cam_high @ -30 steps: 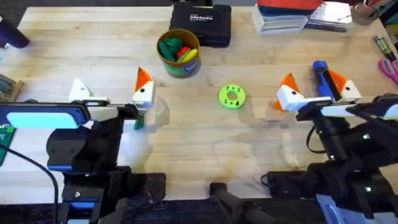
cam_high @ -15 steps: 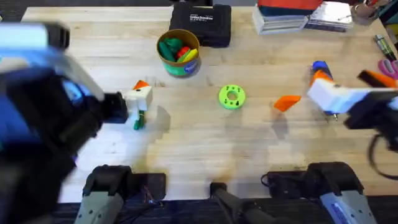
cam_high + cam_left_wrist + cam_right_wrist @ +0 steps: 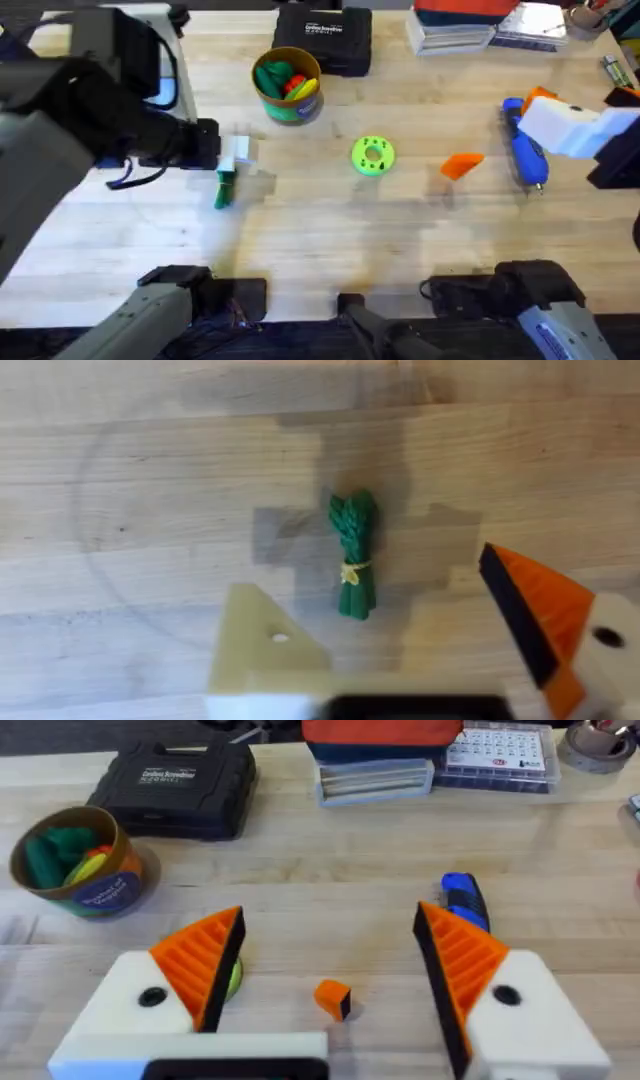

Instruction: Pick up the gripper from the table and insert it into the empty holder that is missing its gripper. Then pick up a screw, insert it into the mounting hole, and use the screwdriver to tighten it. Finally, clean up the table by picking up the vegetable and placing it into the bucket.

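The vegetable (image 3: pixel 353 553) lies flat on the table (image 3: pixel 330 240), at 7 o'clock from the bucket (image 3: pixel 286 85). It is likely light and rigid; grasp mid-bundle. Left gripper (image 3: pixel 420 650) hovers above, spread. Right gripper (image 3: pixel 330 975): spread, empty.

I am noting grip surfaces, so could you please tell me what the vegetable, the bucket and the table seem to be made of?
The vegetable: probably matte moulded plastic or rubber, going by its uniform dark green, with a yellow band.
The bucket: possibly printed card or thin plastic; there is lettering on its wall, and its rim looks thin.
The table: pale wood, with visible grain and plank seams and a low sheen.
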